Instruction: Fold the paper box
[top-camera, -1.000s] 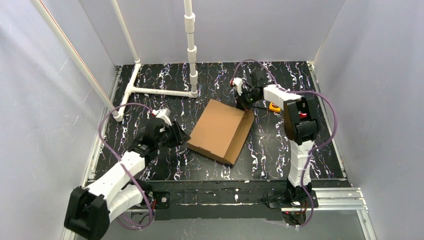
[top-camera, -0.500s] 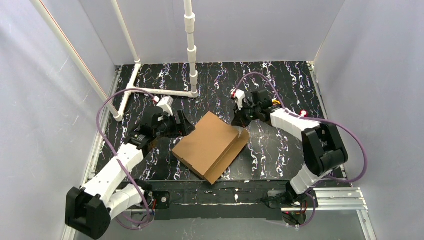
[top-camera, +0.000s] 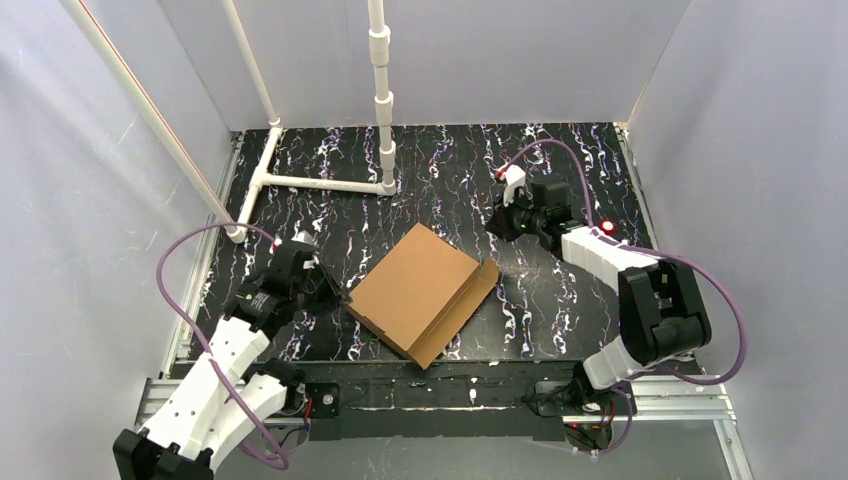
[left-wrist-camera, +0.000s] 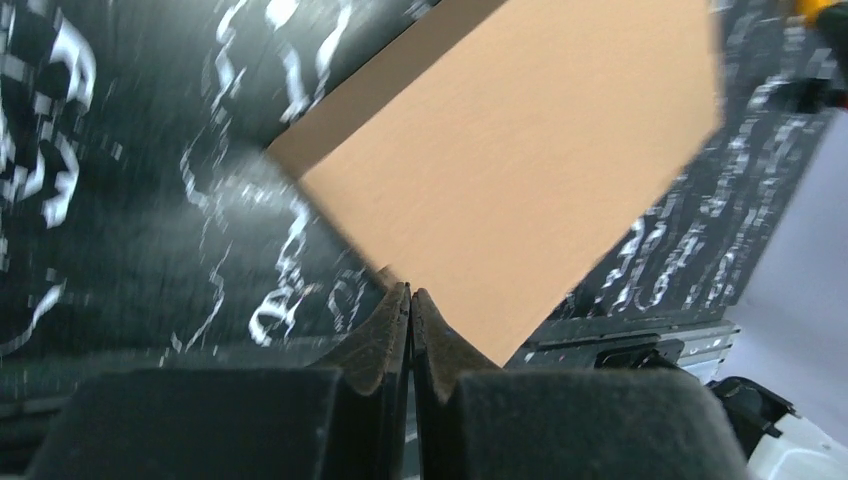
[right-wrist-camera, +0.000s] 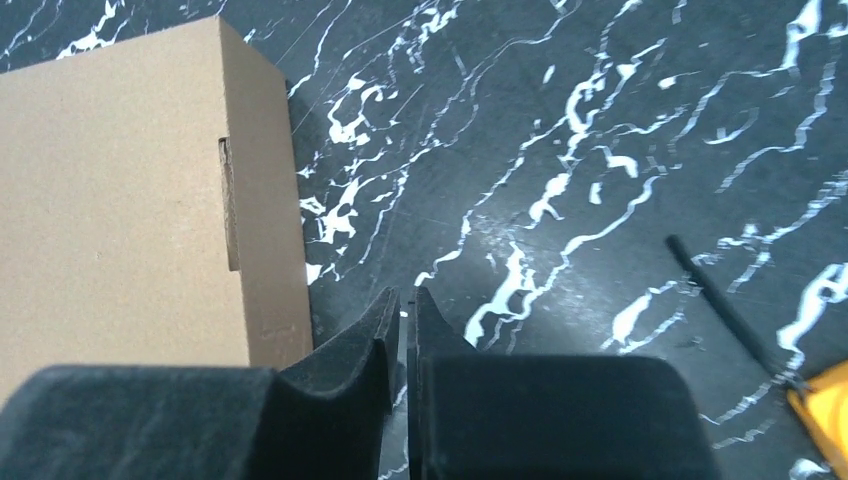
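Two arms rise from the near edge of the black, white-veined bench (top-camera: 560, 310). Nearest on the left, the left hand (left-wrist-camera: 410, 296) has its fingers pressed together with nothing between them; its tips sit at the near-left corner of the paper box (top-camera: 420, 290), and contact cannot be confirmed. The paper box lies at mid-bench between the arms, turned diagonally, its broad brown top face up and a shallow side wall showing along its right edge; the right wrist view shows a tab seam in the box's far side wall. Beyond its far right corner, the right hand (right-wrist-camera: 405, 298) hangs over bare bench near the box but apart from it, fingers closed, empty. An orange-yellow item (right-wrist-camera: 825, 405), only a corner in view, lies just right of it. A white pipe frame (top-camera: 320, 182) stands farthest back.
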